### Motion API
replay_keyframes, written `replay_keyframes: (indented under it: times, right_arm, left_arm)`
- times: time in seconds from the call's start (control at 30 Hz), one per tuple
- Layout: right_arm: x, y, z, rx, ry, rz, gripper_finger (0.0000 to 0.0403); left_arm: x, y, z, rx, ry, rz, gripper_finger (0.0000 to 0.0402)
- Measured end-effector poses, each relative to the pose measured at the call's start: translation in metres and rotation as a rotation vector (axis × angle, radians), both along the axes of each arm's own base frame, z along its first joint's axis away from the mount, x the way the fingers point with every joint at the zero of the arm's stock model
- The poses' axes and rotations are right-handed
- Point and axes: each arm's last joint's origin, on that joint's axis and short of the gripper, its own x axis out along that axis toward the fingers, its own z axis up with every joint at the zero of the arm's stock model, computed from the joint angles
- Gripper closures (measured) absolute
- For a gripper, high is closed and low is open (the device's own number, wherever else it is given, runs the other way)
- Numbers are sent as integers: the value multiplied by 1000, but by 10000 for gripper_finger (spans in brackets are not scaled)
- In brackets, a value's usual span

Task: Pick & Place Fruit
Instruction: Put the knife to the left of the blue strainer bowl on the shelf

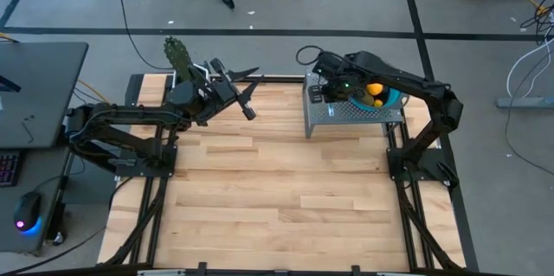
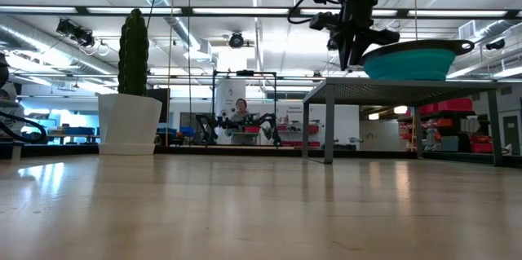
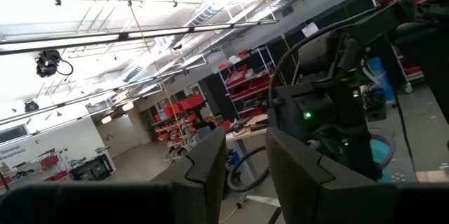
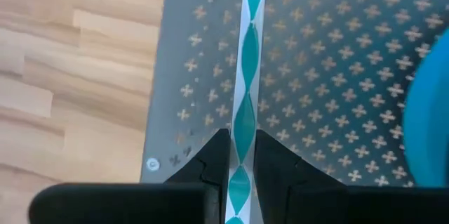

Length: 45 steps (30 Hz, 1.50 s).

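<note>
From above, the right claw (image 1: 326, 88) hangs over the perforated metal stand (image 1: 346, 113) at the far right of the desk (image 1: 277, 181). The fruit (image 1: 374, 91), a yellow piece with orange ones, sits in the teal bowl (image 1: 391, 98) on that stand. The left claw (image 1: 245, 93) is raised over the far left, near the cactus (image 1: 177, 55).

At desk level, the bowl (image 2: 416, 59) rests on the stand (image 2: 408, 89).

The left wrist view shows its fingers (image 3: 210, 168) slightly apart, holding nothing.

The right wrist view shows the claw (image 4: 240, 157) clamped on a teal-and-white patterned strip (image 4: 249, 76). To do this step well, it should probably set the strip down flat before reaching for fruit. Readable writing on the white wall: "Equipment".
</note>
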Motion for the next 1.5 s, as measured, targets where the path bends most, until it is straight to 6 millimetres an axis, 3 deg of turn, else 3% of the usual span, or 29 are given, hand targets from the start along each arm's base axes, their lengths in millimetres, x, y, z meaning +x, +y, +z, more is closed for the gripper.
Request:
replay_keyframes:
  times: [1.5]
  right_arm:
    - [-1,-2,0,-36,13,42,335]
  left_arm:
    - [0,-1,0,0,3,-3,290]
